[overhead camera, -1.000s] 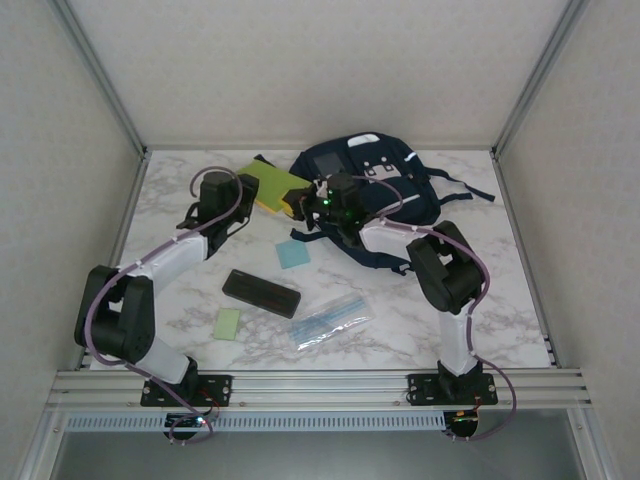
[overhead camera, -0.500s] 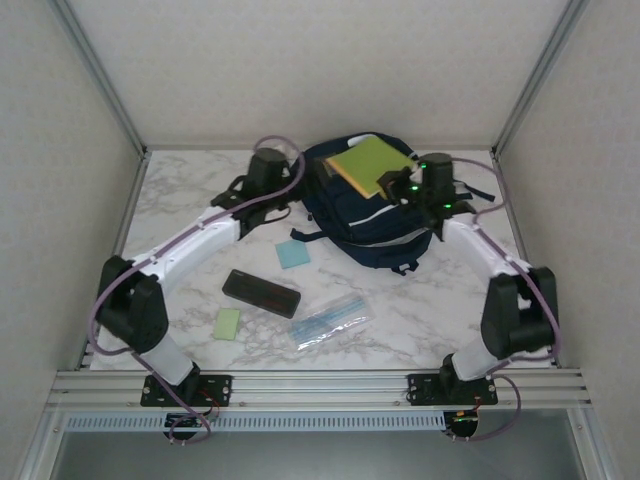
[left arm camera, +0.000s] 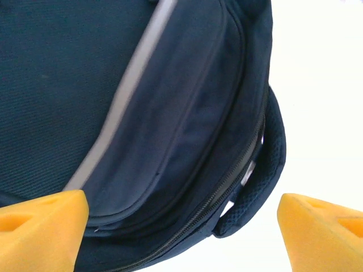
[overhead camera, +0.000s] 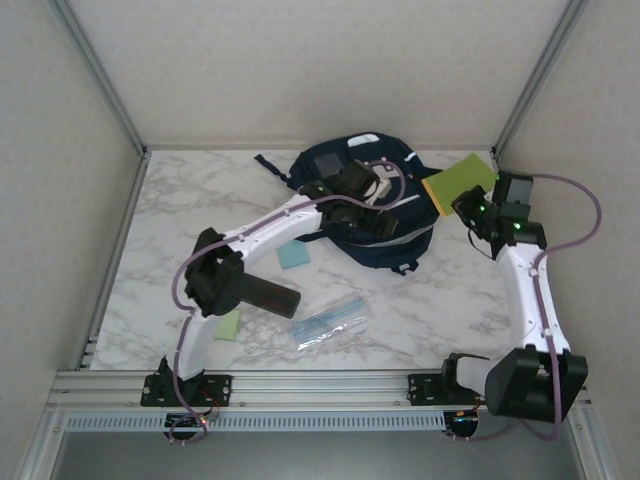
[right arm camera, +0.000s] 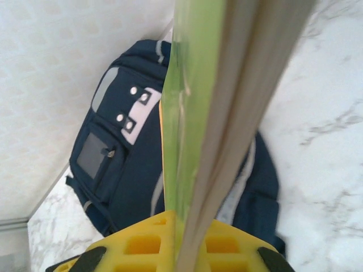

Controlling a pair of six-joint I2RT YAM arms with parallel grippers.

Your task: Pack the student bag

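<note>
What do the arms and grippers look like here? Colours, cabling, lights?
Left arm and right arm match: white links, black joints, black base plates, a mauve cable looping along each. Green lights glow on the right wrist. Left gripper fingers are yellow-orange wedges; right gripper is yellow with square pockets.

Stretches left arm (overhead camera: 270, 225) to worktop's far middle with left hand (left arm camera: 181, 226) spread wide; crooks right arm (overhead camera: 530, 290) by far-right corner with right hand (right arm camera: 181, 241) clamped.

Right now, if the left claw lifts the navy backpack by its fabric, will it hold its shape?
Probably not: the backpack lies slumped, soft cloth, so it would likely sag. Its loose straps may drag or snag.
</note>
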